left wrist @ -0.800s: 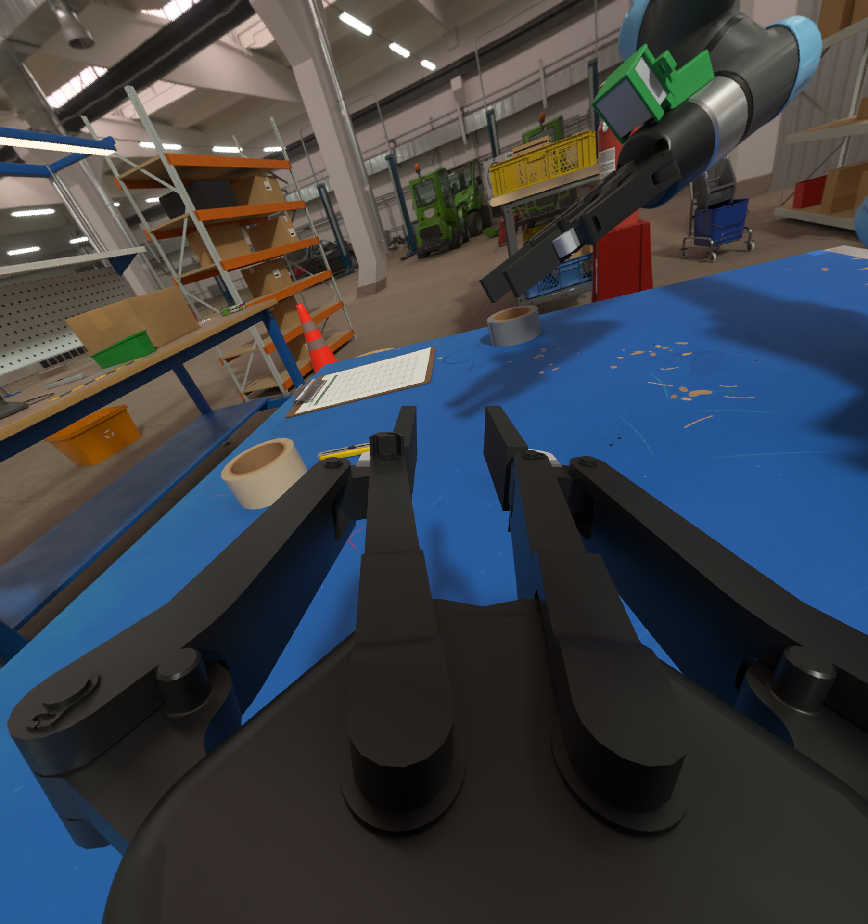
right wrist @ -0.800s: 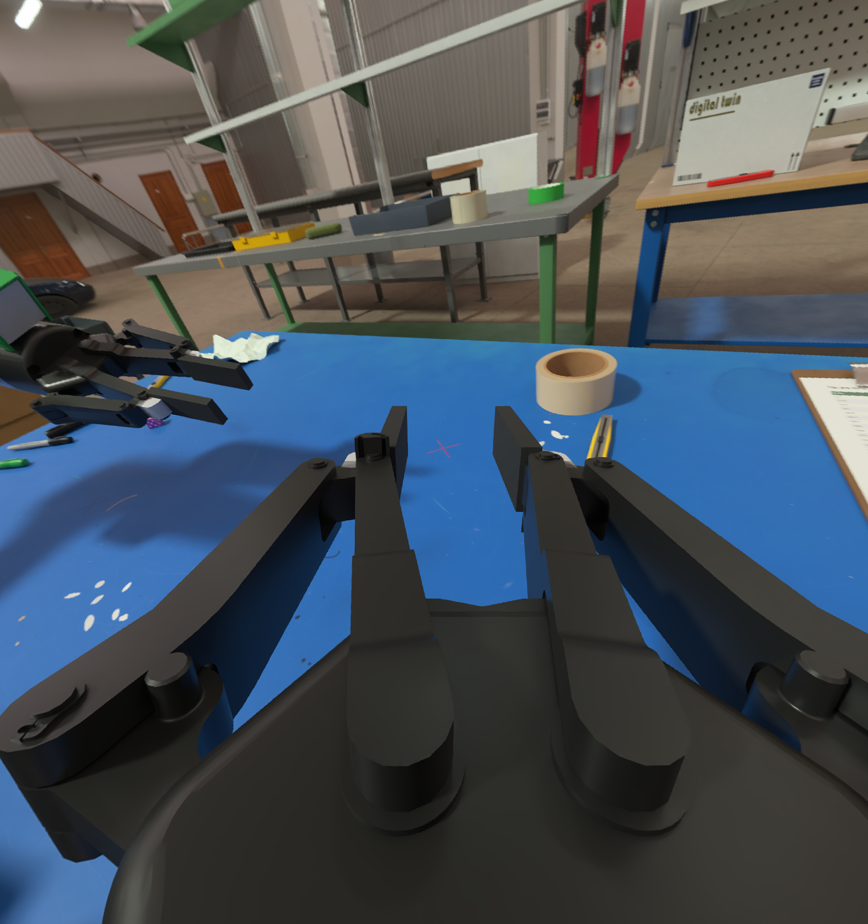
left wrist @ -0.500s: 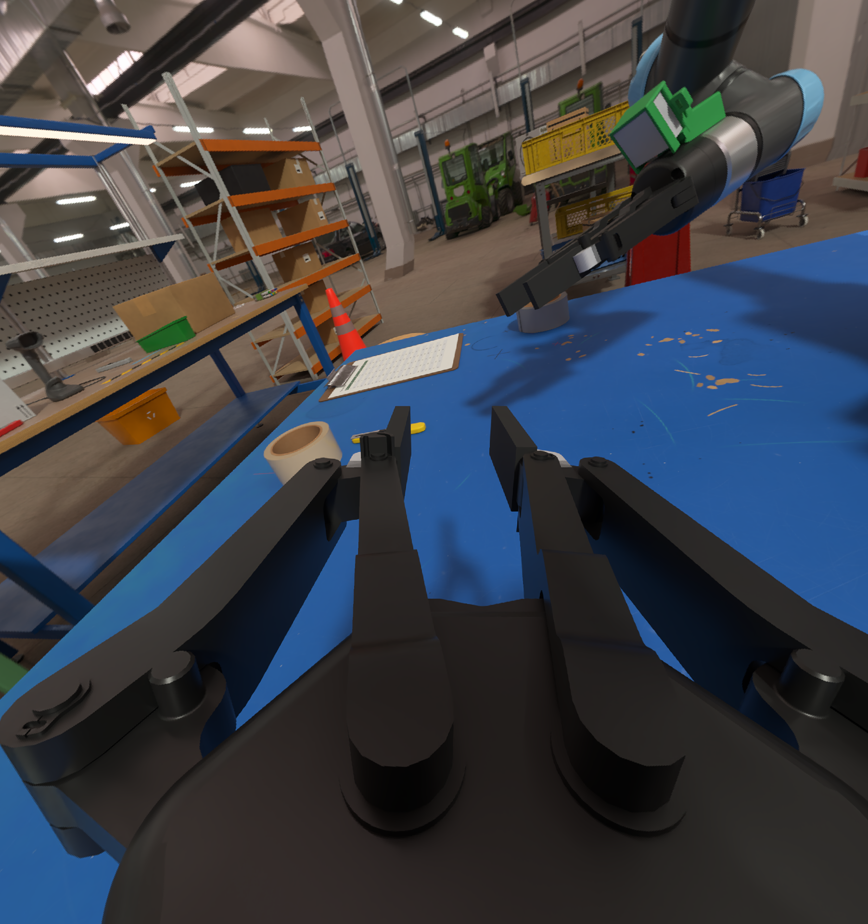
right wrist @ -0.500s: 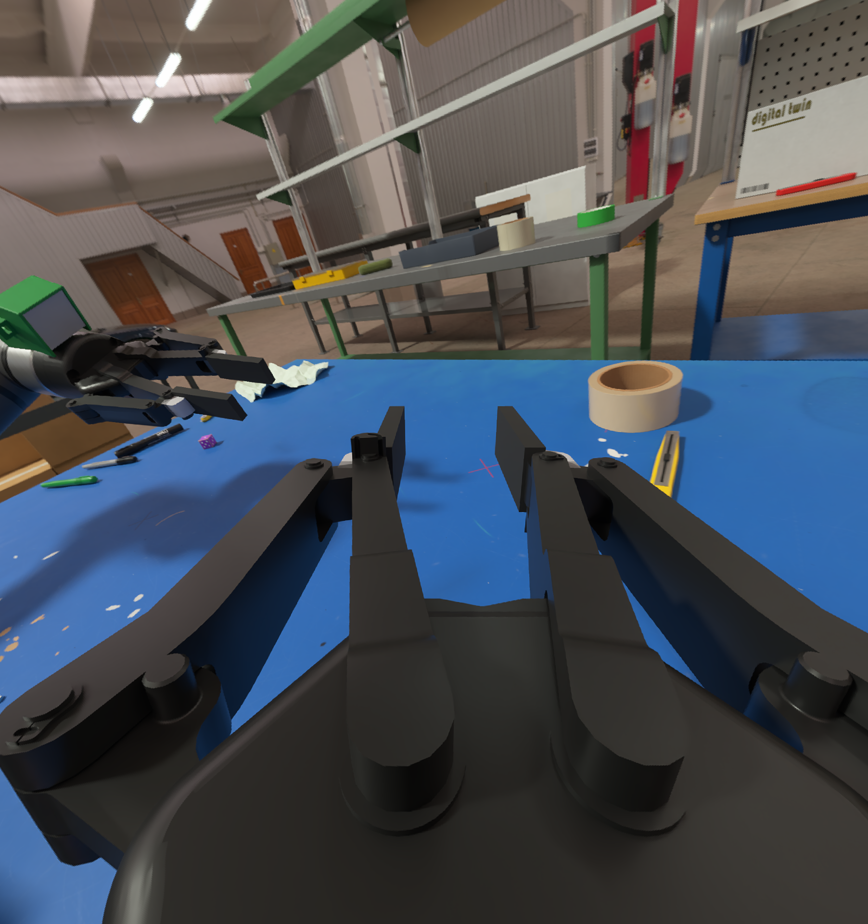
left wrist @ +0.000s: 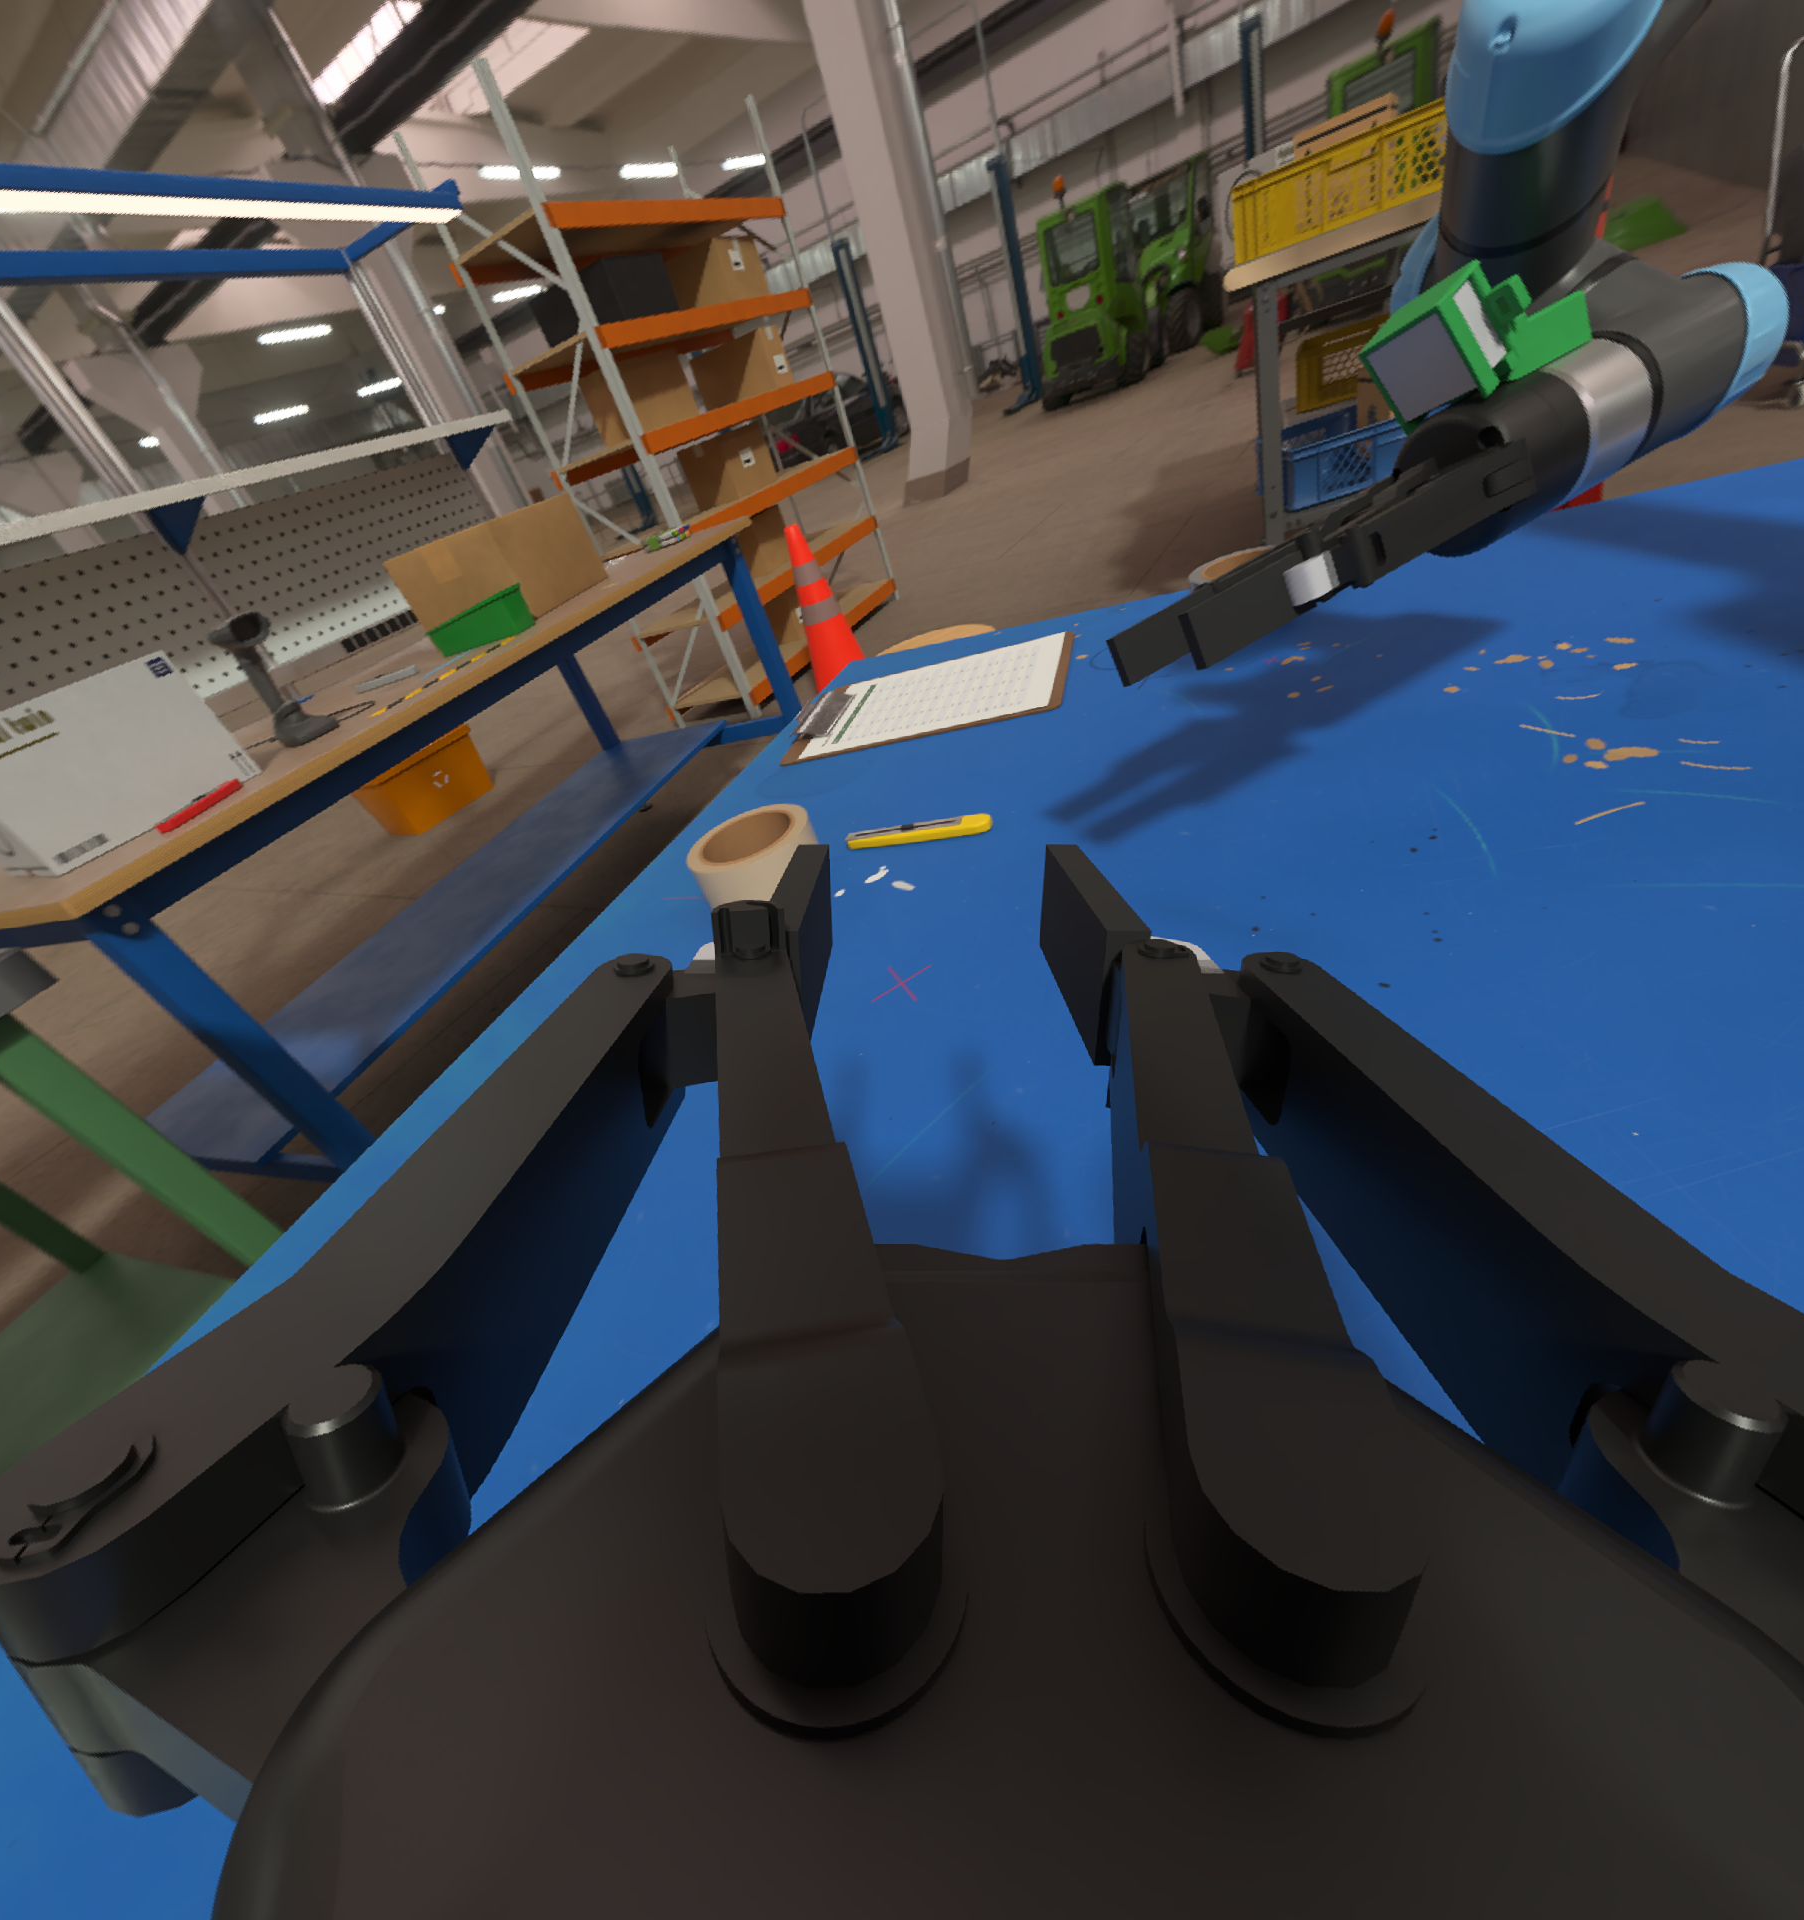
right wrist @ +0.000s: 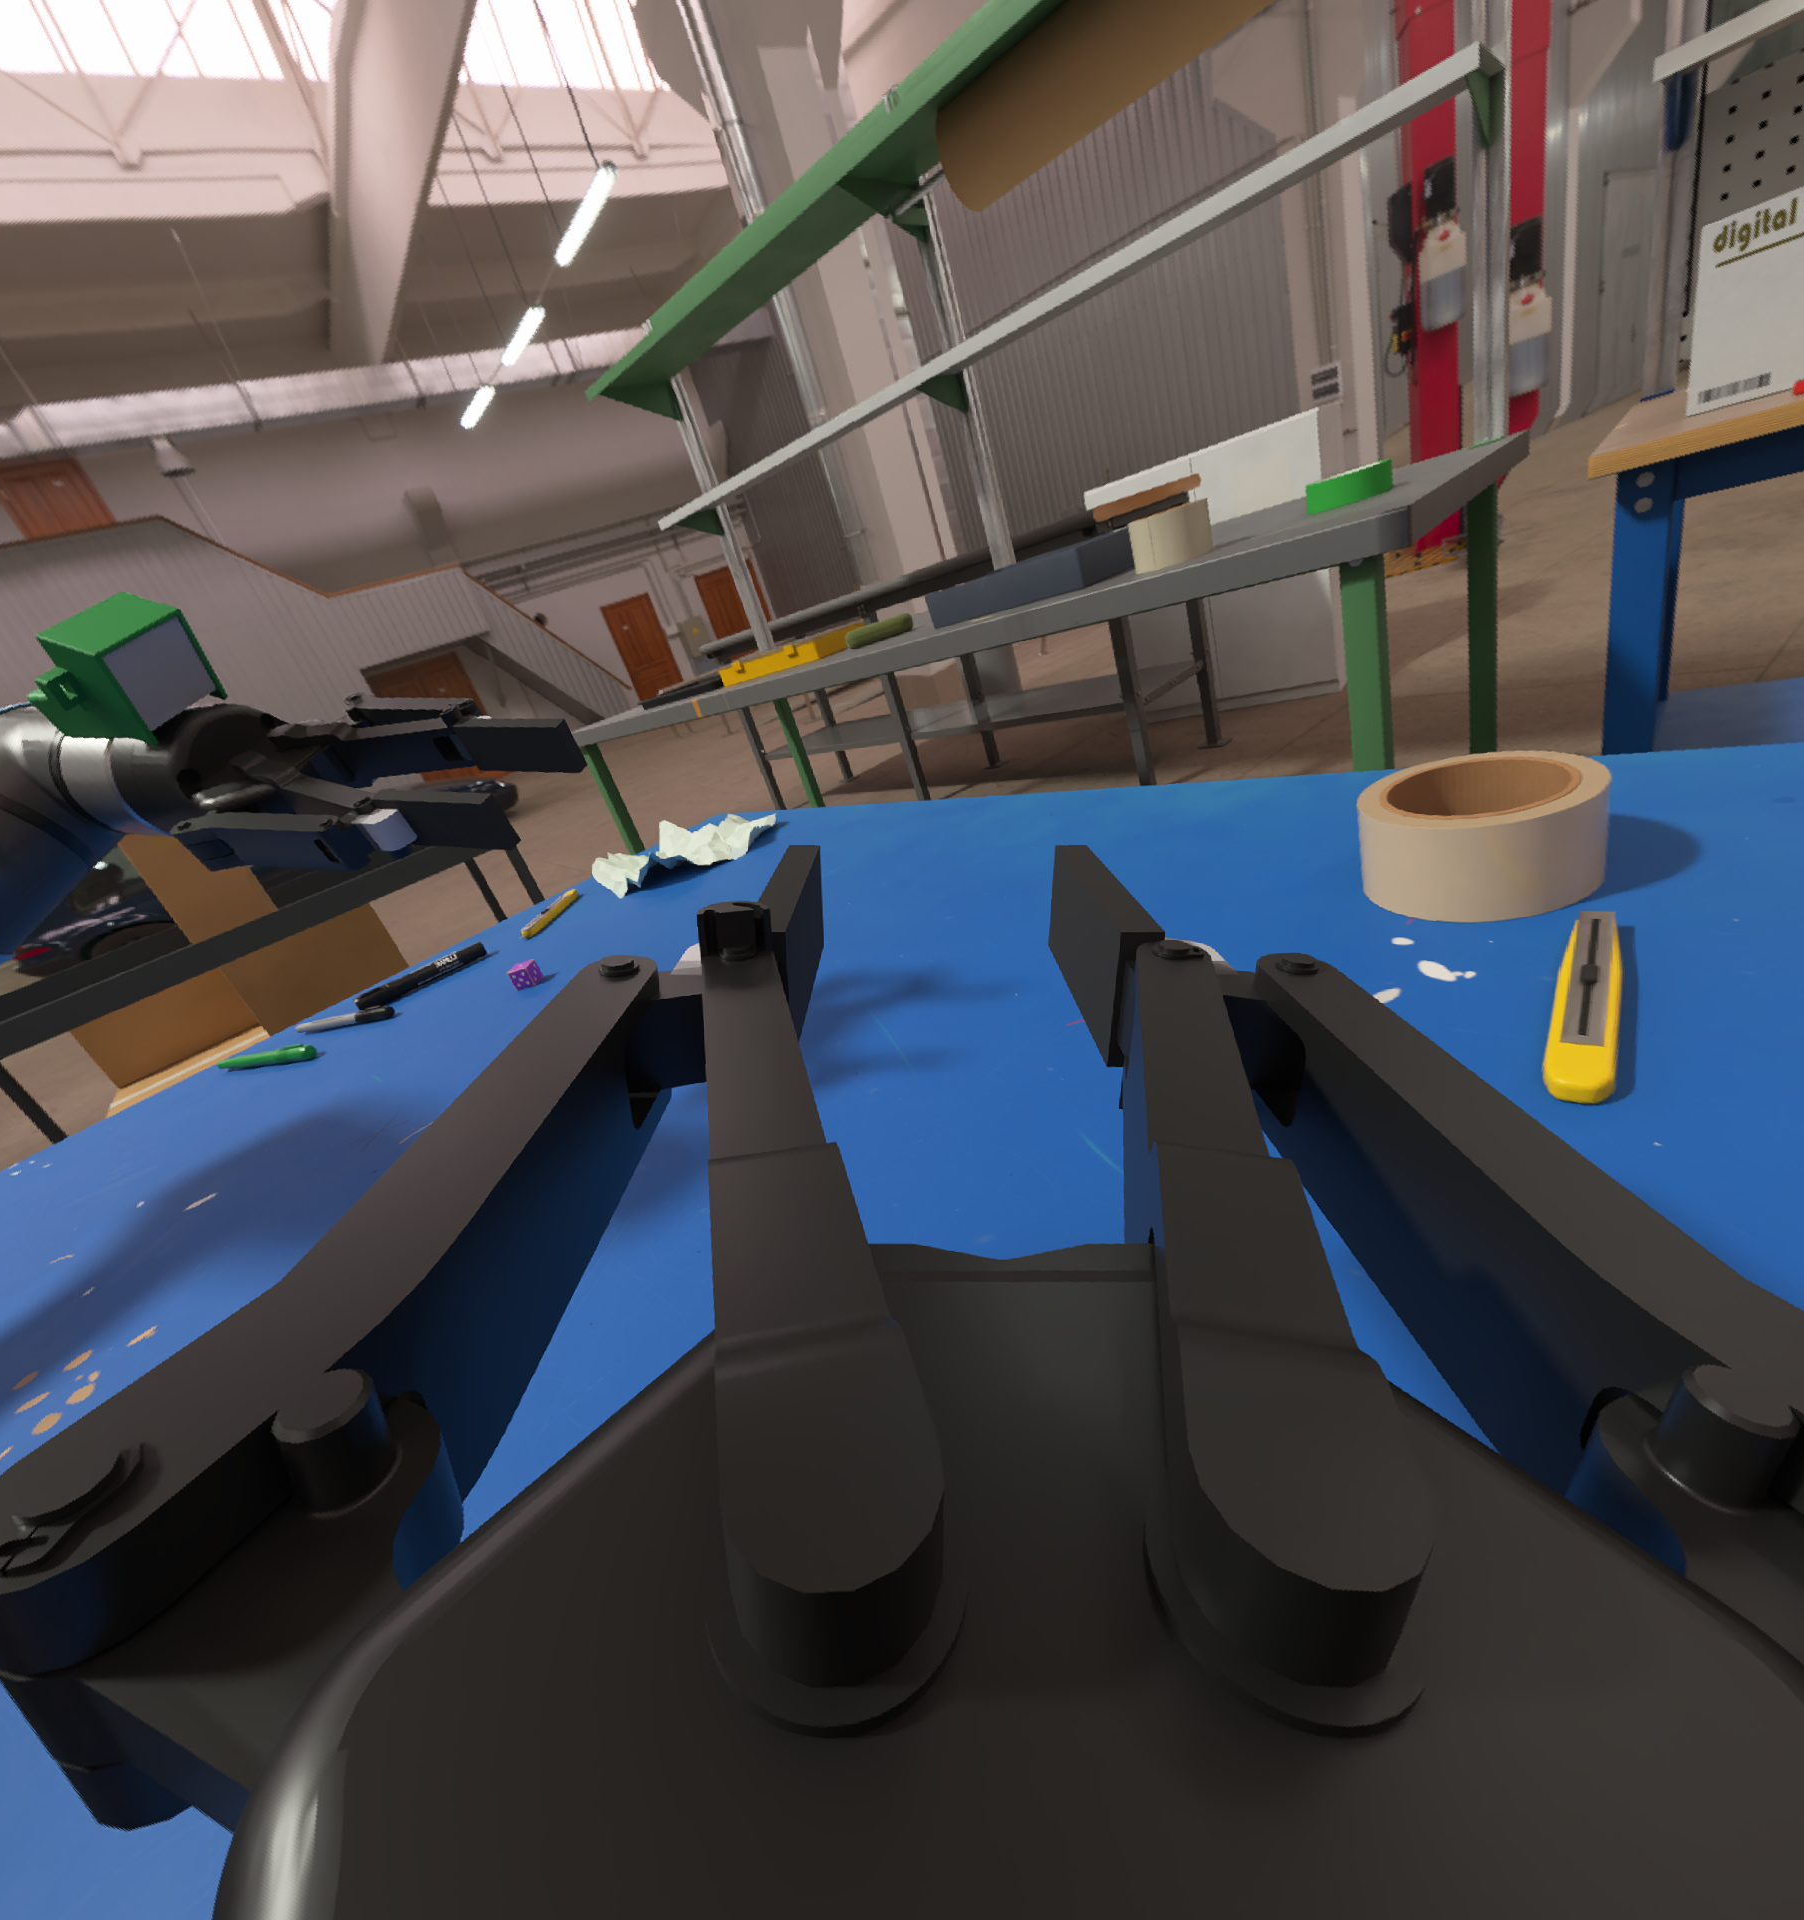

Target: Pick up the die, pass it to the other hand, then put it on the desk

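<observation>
The small purple die point(right wrist: 525, 975) lies on the blue desk point(right wrist: 939, 1039) near its left edge, in the right wrist view only. My right gripper point(right wrist: 934, 896) is open and empty, low over the desk, with the die to the left of its left finger. My left gripper point(left wrist: 934, 896) is open and empty over the desk. It also shows in the right wrist view point(right wrist: 543, 788), open, in the air above and behind the die. The right gripper shows far off in the left wrist view point(left wrist: 1152, 652).
A tape roll point(right wrist: 1483, 847) and a yellow utility knife point(right wrist: 1584, 1008) lie to the right. Black markers point(right wrist: 420, 971), a green marker point(right wrist: 269, 1058) and crumpled paper point(right wrist: 685, 847) lie near the die. A clipboard point(left wrist: 939, 686) lies at the desk's far edge.
Both wrist views have swung to the left. The left gripper, low beside the die earlier, is now higher, and the die lies in plain sight on the desk. Both grippers stayed open.
</observation>
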`<control>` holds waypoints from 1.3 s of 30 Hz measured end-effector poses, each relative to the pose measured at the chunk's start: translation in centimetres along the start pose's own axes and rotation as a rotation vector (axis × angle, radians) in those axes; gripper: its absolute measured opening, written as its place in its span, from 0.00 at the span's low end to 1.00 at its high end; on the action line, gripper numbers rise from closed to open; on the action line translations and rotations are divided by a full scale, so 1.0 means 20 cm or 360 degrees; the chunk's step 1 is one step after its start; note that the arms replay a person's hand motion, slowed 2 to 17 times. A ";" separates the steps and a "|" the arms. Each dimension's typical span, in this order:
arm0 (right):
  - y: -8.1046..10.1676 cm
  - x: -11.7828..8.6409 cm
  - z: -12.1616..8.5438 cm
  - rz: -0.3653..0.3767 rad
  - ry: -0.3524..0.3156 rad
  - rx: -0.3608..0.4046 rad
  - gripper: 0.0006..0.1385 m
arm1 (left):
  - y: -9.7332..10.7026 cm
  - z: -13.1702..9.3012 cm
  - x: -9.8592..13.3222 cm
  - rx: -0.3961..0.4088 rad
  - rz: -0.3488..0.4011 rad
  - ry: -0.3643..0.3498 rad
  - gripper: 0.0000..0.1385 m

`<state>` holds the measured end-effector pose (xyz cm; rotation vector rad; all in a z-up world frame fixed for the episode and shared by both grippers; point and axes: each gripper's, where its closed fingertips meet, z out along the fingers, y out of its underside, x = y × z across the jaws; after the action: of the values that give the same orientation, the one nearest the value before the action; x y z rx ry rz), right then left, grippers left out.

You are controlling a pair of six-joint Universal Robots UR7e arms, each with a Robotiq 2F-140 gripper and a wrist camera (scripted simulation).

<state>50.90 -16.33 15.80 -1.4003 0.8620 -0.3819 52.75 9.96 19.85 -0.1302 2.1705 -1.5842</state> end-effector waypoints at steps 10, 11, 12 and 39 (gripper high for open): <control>0.06 -0.01 0.09 -0.0004 -0.0057 0.0076 0.43 | 0.06 -0.20 -0.19 -0.0143 0.0009 -0.0195 0.43; 0.07 -0.01 0.10 -0.0007 -0.0059 0.0082 0.43 | 0.06 -0.22 -0.21 -0.0160 0.0011 -0.0218 0.43; 0.07 -0.01 0.11 -0.0010 -0.0059 0.0087 0.43 | 0.07 -0.24 -0.23 -0.0179 0.0011 -0.0241 0.43; 0.21 -0.02 0.21 -0.0085 -0.0085 0.0036 0.49 | 0.41 -0.82 -0.70 -0.0719 -0.0175 -0.0716 0.57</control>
<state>52.69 -12.45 11.67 -1.4083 0.7759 -0.3920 60.07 31.88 20.37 -0.6848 2.1319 -0.9646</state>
